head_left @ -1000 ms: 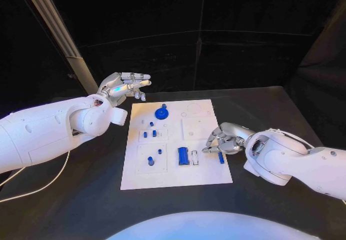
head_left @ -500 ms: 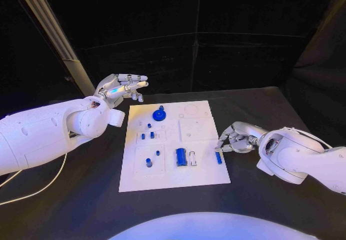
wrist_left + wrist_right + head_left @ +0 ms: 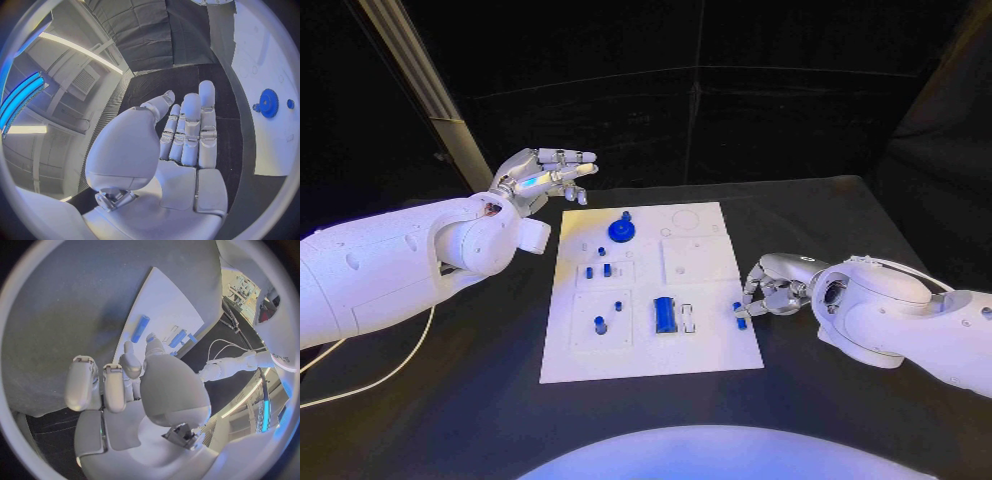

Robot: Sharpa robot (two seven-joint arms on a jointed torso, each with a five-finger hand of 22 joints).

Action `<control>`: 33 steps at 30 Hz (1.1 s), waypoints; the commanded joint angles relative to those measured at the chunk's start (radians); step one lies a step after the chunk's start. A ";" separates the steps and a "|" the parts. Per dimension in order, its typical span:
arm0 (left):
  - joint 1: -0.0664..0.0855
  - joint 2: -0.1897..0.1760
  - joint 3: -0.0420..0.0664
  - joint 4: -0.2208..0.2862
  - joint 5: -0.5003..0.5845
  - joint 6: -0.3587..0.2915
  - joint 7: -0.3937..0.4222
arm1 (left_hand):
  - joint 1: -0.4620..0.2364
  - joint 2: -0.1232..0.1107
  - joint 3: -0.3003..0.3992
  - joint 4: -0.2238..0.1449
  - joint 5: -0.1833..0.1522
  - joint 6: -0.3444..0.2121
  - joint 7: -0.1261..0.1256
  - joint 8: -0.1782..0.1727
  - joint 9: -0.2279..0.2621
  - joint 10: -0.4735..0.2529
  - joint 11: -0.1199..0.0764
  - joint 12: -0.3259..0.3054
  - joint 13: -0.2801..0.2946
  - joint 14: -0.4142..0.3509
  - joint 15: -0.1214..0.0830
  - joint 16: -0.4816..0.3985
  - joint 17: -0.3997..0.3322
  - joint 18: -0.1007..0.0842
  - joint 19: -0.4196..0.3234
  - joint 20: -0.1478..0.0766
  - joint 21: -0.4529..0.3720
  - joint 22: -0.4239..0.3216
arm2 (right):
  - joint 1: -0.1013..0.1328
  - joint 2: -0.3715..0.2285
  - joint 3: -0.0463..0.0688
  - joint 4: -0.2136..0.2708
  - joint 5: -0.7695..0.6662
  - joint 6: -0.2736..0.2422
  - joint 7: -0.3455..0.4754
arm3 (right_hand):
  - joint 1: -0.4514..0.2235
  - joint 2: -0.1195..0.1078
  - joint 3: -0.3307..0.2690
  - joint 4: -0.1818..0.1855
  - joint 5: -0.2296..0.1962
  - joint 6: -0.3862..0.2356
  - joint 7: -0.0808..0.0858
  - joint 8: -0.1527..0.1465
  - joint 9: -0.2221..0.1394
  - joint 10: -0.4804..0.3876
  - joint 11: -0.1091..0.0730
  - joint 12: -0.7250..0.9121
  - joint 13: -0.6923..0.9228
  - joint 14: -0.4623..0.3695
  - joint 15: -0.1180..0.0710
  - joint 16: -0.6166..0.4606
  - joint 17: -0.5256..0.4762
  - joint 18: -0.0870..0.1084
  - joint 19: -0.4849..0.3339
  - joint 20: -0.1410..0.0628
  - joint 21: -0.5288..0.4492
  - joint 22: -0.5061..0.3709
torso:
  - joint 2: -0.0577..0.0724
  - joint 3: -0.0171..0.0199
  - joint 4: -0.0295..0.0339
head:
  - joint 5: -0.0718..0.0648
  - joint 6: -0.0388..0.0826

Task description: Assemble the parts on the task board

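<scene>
The white task board (image 3: 711,345) lies flat, bearing blue parts: a gear (image 3: 622,229) at its far end, a larger block (image 3: 665,315) near its middle, a slim bar (image 3: 738,316) (lying flat) at its right edge.

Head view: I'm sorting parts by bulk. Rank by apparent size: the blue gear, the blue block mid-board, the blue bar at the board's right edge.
1. Blue gear and blue block: look alike, no ranking.
2. Blue bar, partly hidden by the right hand.

A robotics lab, by the look of it: black curtains (image 3: 733,110) hang behind a black table (image 3: 848,220) (ceiling light strips (image 3: 69,47) overhead), with a metal pole (image 3: 430,90) alongside.
</scene>
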 commanded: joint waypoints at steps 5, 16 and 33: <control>0.001 0.001 0.000 -0.001 0.003 0.012 0.008 | 0.000 0.003 -0.003 -0.002 0.004 -0.001 0.000 0.003 0.000 -0.004 0.001 0.003 -0.001 -0.008 -0.001 -0.003 -0.001 0.013 -0.009 0.000 -0.003 -0.001 | 0.000 0.013 0.000 -0.002 -0.075 0.061 -0.047 | -0.008 0.004 -0.008 0.002 -0.006 0.019 -0.003 0.007 0.005 0.010 -0.004 0.010 0.005 0.061 -0.004 -0.004 0.045 -0.006 0.006 0.002 0.003 0.003 | 0.000 -0.0006 -0.0011 | -0.001 -0.002; 0.001 0.002 -0.001 -0.003 0.003 0.013 0.007 | 0.000 0.003 -0.003 -0.003 0.004 0.001 0.000 0.005 0.001 -0.005 0.000 0.005 -0.001 -0.009 -0.001 -0.003 -0.002 0.013 -0.009 0.000 -0.004 -0.001 | -0.001 0.045 0.000 -0.013 -0.103 0.088 -0.051 | 0.014 0.006 -0.013 -0.004 -0.002 0.043 -0.011 0.018 0.020 0.011 -0.011 0.014 0.011 0.061 -0.009 -0.004 0.045 -0.005 0.006 -0.003 0.001 0.001 | 0.000 -0.0016 0.0001 | 0.000 -0.008; 0.001 0.001 -0.001 -0.001 0.003 0.015 0.006 | 0.000 0.003 -0.003 -0.003 0.004 0.001 0.000 0.005 0.001 -0.005 0.000 0.005 -0.001 -0.009 -0.001 -0.003 -0.002 0.013 -0.009 0.000 -0.004 -0.001 | -0.016 0.102 0.000 -0.033 -0.258 0.182 -0.053 | 0.192 0.032 0.060 -0.112 -0.104 0.026 -0.002 -0.025 0.028 0.013 -0.008 0.036 0.039 0.061 -0.009 -0.005 0.049 -0.007 0.006 -0.006 0.001 0.006 | 0.000 -0.0018 0.0013 | 0.005 -0.014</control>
